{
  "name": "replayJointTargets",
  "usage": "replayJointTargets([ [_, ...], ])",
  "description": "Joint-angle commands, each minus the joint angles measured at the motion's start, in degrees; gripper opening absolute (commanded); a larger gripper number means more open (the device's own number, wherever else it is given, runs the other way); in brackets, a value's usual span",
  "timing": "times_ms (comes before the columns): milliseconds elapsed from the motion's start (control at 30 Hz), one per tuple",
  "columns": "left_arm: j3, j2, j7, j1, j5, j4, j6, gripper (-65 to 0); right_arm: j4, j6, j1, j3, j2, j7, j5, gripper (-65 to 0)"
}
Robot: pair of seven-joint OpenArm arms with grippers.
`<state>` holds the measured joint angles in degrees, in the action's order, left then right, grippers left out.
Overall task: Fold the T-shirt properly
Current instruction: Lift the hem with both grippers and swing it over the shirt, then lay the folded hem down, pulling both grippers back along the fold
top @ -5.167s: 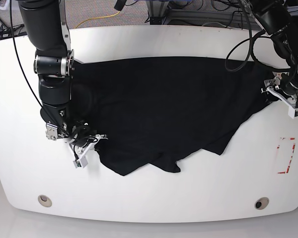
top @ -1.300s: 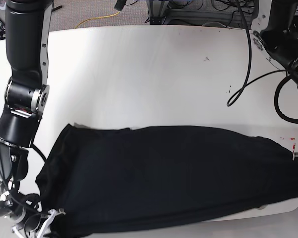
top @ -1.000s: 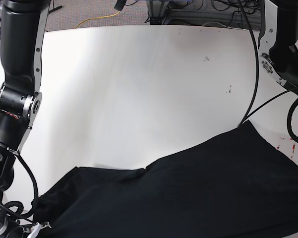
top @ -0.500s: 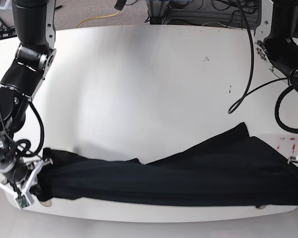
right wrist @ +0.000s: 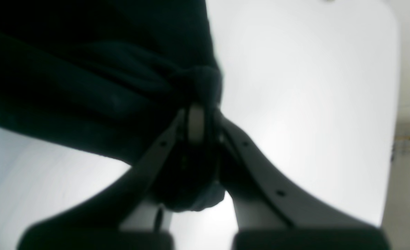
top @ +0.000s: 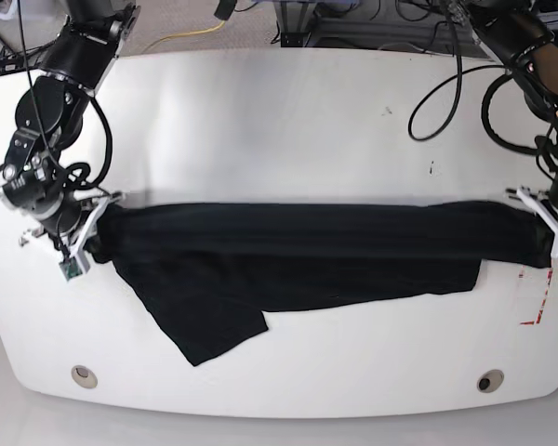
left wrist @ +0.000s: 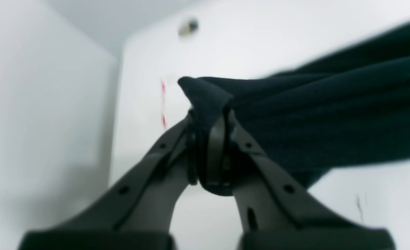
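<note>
left jaws: pressed together on a bunched corner of the t-shirt (left wrist: pixel 329 114), seen close in the left wrist view; a small peak of black cloth sticks up above the tips.
left gripper (top: pixel 549 223): at the right side of the base view, high over the table (top: pixel 279 121), gripping the shirt's end just above a red mark (top: pixel 538 299) on the tabletop.
right jaws: clamped shut on a wad of the same black cloth in the right wrist view; the fabric bulges above and below the tips.
right gripper (top: pixel 82 240): at the left side of the base view, holding the opposite end of the shirt near the table's left edge.
t-shirt: stretched in a long, nearly straight band across the middle of the white table, from one gripper to the other; the upper edge runs taut and level.
lower part of shirt: spreads on the table below the band, widest on the left side of the base view, where a flap ends in a blunt corner pointing toward the front edge.
right end of shirt in base view: the lower layer stops short of the gripped end, leaving a narrow neck of cloth there.
table: white, rounded corners, two round holes (top: pixel 84 375) near the front edge, a few small dark specks on the far half.
arms: black, both reaching in from the far corners, cables looping beside them.
focus: both wrist views are blurred, cloth detail is hard to read.
</note>
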<state>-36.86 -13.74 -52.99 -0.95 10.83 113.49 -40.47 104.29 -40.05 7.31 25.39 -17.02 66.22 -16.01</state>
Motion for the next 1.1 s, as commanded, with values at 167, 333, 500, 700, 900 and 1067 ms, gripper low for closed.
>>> replayJointTargets([
  [167, -3.80, 1.39, 1.17, 10.14, -0.50, 0.57, 0.47, -65.0, 3.18, 0.05, -8.15, 0.33, 1.15, -0.85, 0.14, -65.0],
  [333, -4.85, 1.47, 1.17, 15.15, -0.68, -0.13, 0.47, -65.0, 4.85, 0.05, -13.60, 0.33, 3.26, -0.85, 0.14, -65.0],
  [500, -5.29, 1.47, 1.26, 18.05, -0.85, -0.22, 0.47, -65.0, 5.56, 0.05, -17.38, 0.42, 5.02, -0.85, 0.14, -65.0],
  [700, -5.91, 1.03, 1.26, 20.25, -0.94, -0.74, 0.47, -63.7, 7.58, 0.05, -22.92, 0.42, 5.98, -0.85, 0.14, -53.0],
  [900, -6.00, 1.03, 1.26, 20.42, -0.94, -2.06, 0.47, -35.4, 8.19, 0.05, -25.38, 6.13, 8.88, -0.85, 0.05, -18.1],
  [1067, -5.73, 0.95, 1.26, 19.98, -0.76, -4.61, 0.47, -27.9, 8.19, 0.05, -24.94, 11.40, 10.11, 2.05, -0.12, -10.5],
])
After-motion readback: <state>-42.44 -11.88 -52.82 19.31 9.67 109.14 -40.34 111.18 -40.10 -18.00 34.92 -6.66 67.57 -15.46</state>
